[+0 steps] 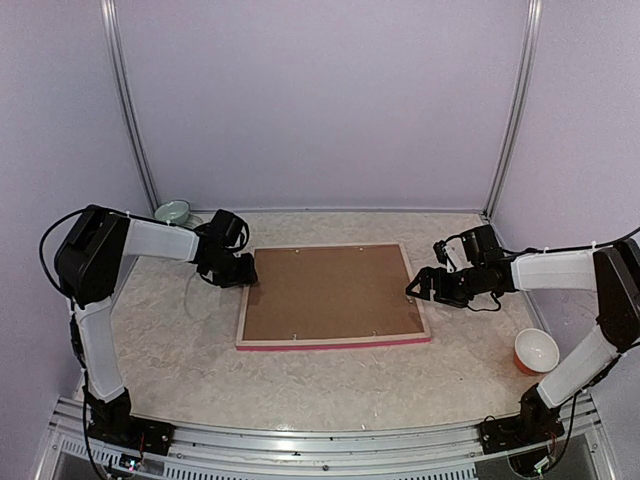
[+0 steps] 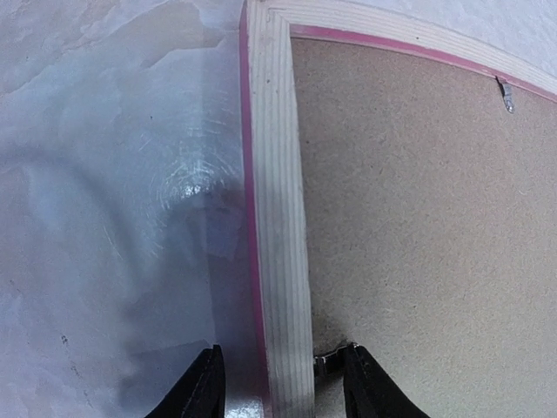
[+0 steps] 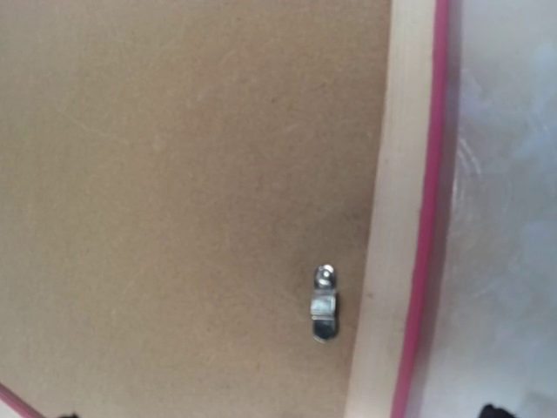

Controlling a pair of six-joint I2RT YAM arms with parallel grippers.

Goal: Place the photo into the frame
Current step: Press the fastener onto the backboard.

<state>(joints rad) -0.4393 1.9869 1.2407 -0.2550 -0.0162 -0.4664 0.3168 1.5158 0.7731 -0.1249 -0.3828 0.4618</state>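
The frame (image 1: 335, 343) lies face down on the table, pale wood back up with a pink edge showing. The brown backing board (image 1: 330, 292) fills it. The photo is hidden. My left gripper (image 1: 245, 272) is open at the frame's left side. In the left wrist view its fingers (image 2: 207, 387) straddle the left rail (image 2: 278, 218), and the inner finger touches a small metal clip (image 2: 327, 360). My right gripper (image 1: 418, 287) is open over the frame's right side. The right wrist view shows the right rail (image 3: 392, 218), with only dark fingertip slivers at the bottom edge.
A metal turn clip (image 3: 324, 303) sits on the backing board near the right rail, and another (image 2: 505, 94) near the far rail. A pale green bowl (image 1: 172, 211) stands at the back left. An orange and white cup (image 1: 536, 351) stands at the front right.
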